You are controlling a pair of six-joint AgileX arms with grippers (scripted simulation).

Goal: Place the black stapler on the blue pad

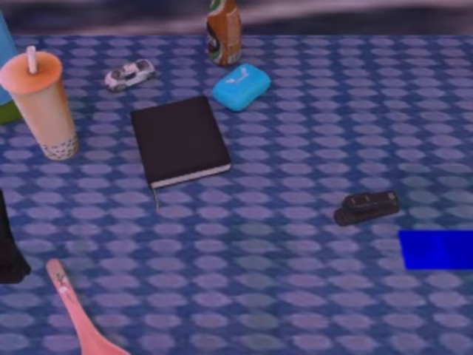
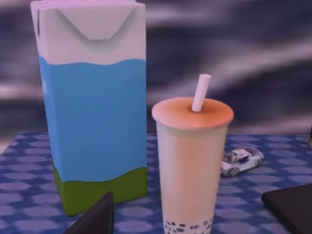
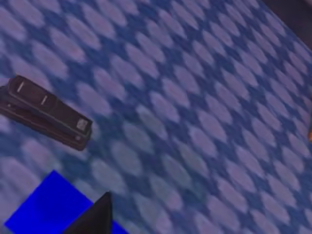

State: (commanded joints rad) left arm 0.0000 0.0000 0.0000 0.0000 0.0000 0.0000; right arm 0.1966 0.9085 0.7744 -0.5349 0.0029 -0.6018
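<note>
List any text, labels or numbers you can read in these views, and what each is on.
No text can be read.
Bottle: its label is too blurred to read.
Carton: plain colour bands, no lettering.
Black stapler: pale marks on top, not legible.
Light-blue block: a faint mark, unreadable.

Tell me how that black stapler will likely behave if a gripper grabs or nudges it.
The black stapler lies long and low on the tablecloth, so it probably slides rather than tips or rolls. It looks rigid, likely dense for its size. Its sloped, ridged top may let fingers slip; gripping across the narrow sides seems safer.
</note>
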